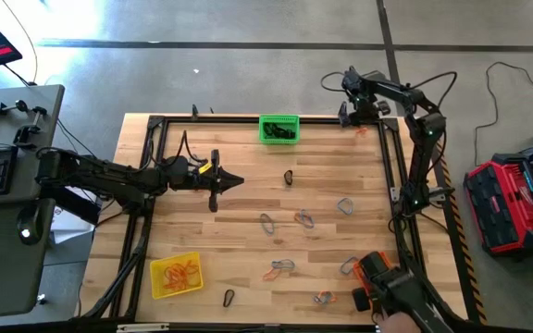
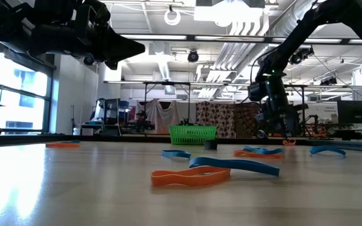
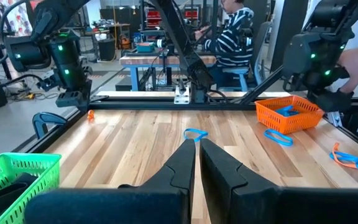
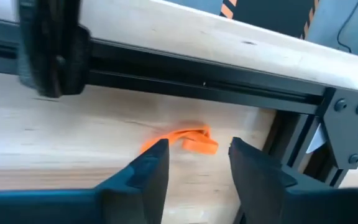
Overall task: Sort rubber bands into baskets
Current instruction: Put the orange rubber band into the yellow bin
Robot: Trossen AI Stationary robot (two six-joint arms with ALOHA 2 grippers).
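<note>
Grey concrete floor [image 1: 248, 74], big windows [image 2: 17, 94], ceiling lights [image 2: 171, 16] w/ ducts.

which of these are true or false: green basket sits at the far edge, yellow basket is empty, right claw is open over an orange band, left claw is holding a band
1. The green plastic mesh basket sits at the table's far edge. True.
2. The yellow plastic mesh basket is empty. False: orange rubber bands lie in it.
3. The right claw is open over a crumpled orange rubber band on the wood. True.
4. The left claw is holding a band. False: it is shut and holds nothing.
</note>
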